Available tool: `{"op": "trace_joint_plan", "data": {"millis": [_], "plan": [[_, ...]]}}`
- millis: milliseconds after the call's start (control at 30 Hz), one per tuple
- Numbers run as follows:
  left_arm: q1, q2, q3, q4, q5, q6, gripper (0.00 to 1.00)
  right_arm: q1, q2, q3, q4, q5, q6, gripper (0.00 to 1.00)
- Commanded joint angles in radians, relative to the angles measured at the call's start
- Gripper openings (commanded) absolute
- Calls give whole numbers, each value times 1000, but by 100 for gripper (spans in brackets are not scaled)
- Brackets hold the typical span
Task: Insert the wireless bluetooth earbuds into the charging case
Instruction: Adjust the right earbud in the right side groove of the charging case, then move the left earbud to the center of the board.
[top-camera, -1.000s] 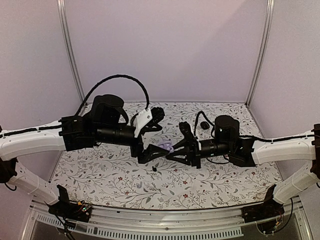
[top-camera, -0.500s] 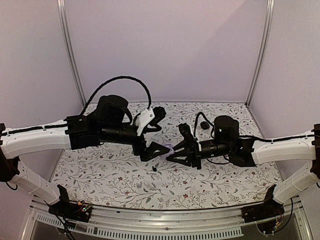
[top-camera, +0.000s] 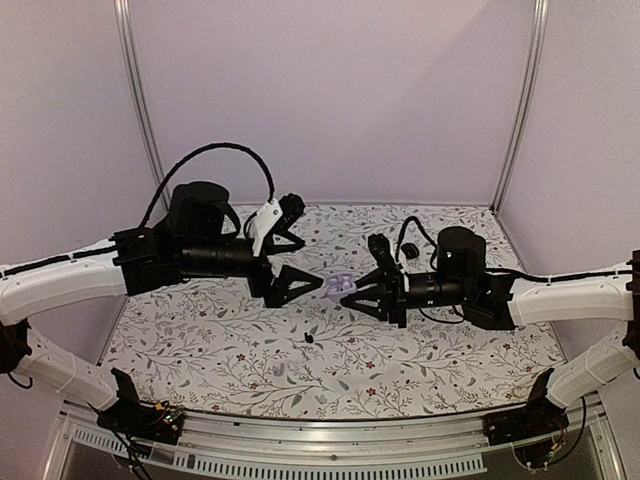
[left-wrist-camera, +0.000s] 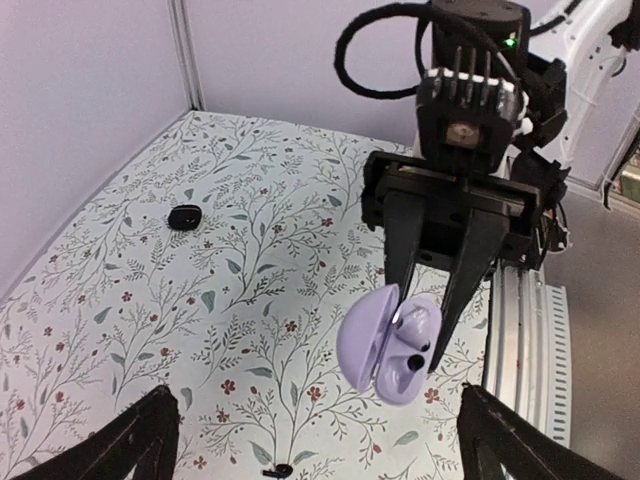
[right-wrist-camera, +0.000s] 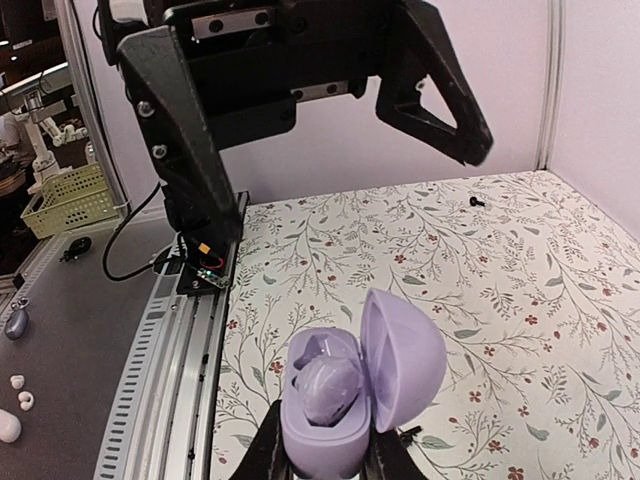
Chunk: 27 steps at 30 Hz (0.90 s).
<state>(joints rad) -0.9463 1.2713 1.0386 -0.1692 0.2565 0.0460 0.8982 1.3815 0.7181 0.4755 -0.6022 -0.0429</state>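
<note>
My left jaws had just backed away to the left, out of the huddle they shared with my right jaws half a second earlier. They stood wide and empty, with a gap open between them and the case. My right jaws were clamped on that lavender case, holding it up off the bench near the middle, lid swung open. That read to me as the case being ready and my left side free to go fetching. One tiny black earbud lay on the cloth just in front of the pair, well clear of the front rail and both side walls, bare cloth all round it. A second dark piece sat nearer the back wall, likely the other earbud.
</note>
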Motion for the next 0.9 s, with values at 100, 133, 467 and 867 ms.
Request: {"op": "trace_joint_plan", "data": {"millis": [100,133,467,867], "plan": [[122,-29,-53,-173,-41,-175,89,-106,-99,-85,31,12,89,0],[126,-26,-65,-212,-49,-203,86,-117,-107,-96,25,9,92,0],[34,-148,-387,-193,-44,-451,65,-156,-167,-173,7,5,101,0],[-105,96,-350,-255,-146,-566,53,-160,-203,-191,-7,17,100,0]]}}
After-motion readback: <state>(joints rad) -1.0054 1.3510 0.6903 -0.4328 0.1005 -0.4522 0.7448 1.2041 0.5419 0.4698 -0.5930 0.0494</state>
